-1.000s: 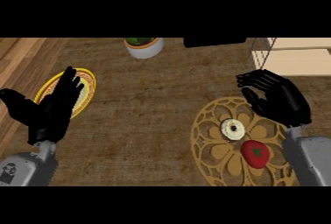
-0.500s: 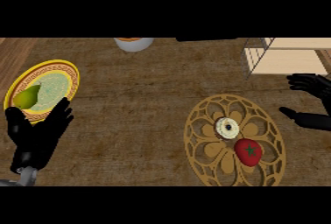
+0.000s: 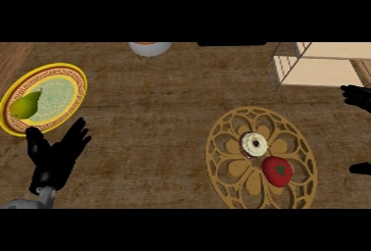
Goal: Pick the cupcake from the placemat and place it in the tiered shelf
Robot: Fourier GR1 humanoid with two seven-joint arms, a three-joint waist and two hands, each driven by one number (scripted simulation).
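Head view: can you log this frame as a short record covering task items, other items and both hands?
cupcake: upright on placemat, untouched
tomato: on placemat, close beside cupcake
shelf: top right, partly cut off
plate: far left, holds a pear
white plant pot: top edge
left hand: lower left, fingers straight, holds nothing
right hand: right edge, mostly out of view
task step: pick not yet begun

We list two items. Left robot hand (image 3: 56, 156): lower left, fingers straight and splayed, pointing up, on a grey forearm (image 3: 29, 203). Right robot hand (image 3: 357, 96): mostly cut off by the right edge, fingers and thumb spread wide apart.
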